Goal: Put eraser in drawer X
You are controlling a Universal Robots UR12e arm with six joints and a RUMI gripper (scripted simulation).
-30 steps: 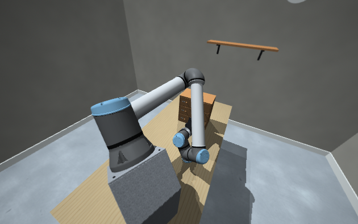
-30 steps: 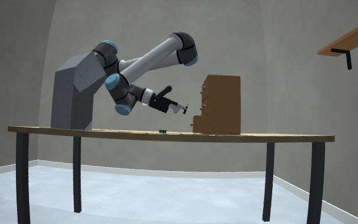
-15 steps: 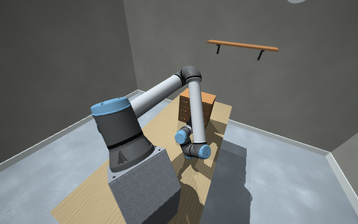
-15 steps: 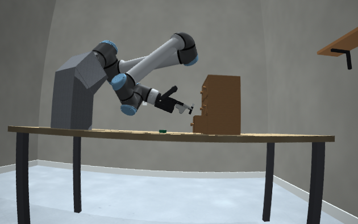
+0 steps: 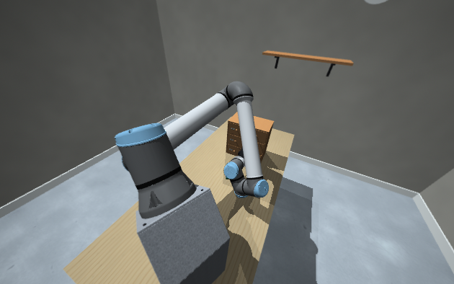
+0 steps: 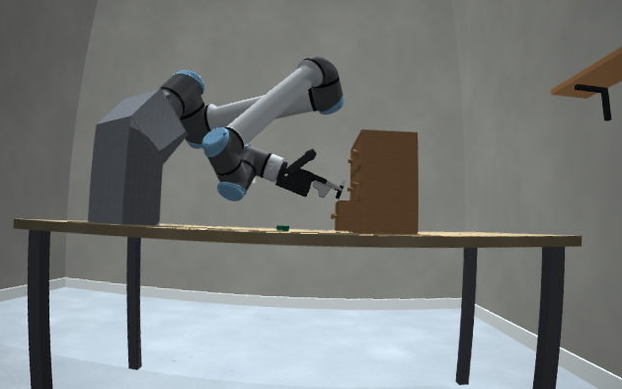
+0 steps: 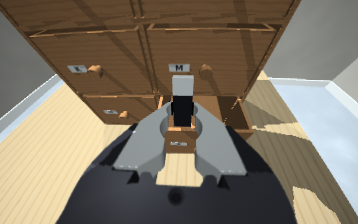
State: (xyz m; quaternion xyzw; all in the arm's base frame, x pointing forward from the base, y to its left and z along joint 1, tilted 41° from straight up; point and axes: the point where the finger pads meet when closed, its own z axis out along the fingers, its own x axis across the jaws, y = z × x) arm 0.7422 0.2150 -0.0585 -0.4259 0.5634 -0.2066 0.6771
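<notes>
The eraser (image 6: pixel 339 194) (image 7: pixel 183 86), white with a black sleeve, is held between the jaws of my gripper (image 6: pixel 337 188) (image 7: pixel 182 102), which is shut on it. The brown chest (image 5: pixel 264 124) (image 6: pixel 390 183) (image 7: pixel 115 85) stands upright. Its bottom right drawer (image 6: pixel 348 215) (image 7: pixel 246 117) is pulled part way out, and the eraser is just above its front part. That drawer's label is too small to read. The drawer above it is marked M and looks shut; the label to M's left is blurred, K or X. The arm hides much of the chest in the top view.
A small green object (image 6: pixel 282 228) lies on the table (image 5: pixel 205 163) (image 6: pixel 508 240), on the robot's side of the chest. Round knobs stick out from the drawer fronts, with the M knob (image 7: pixel 206 71) close beyond the eraser. A wall shelf (image 5: pixel 308 58) (image 6: pixel 612 66) is beyond the chest.
</notes>
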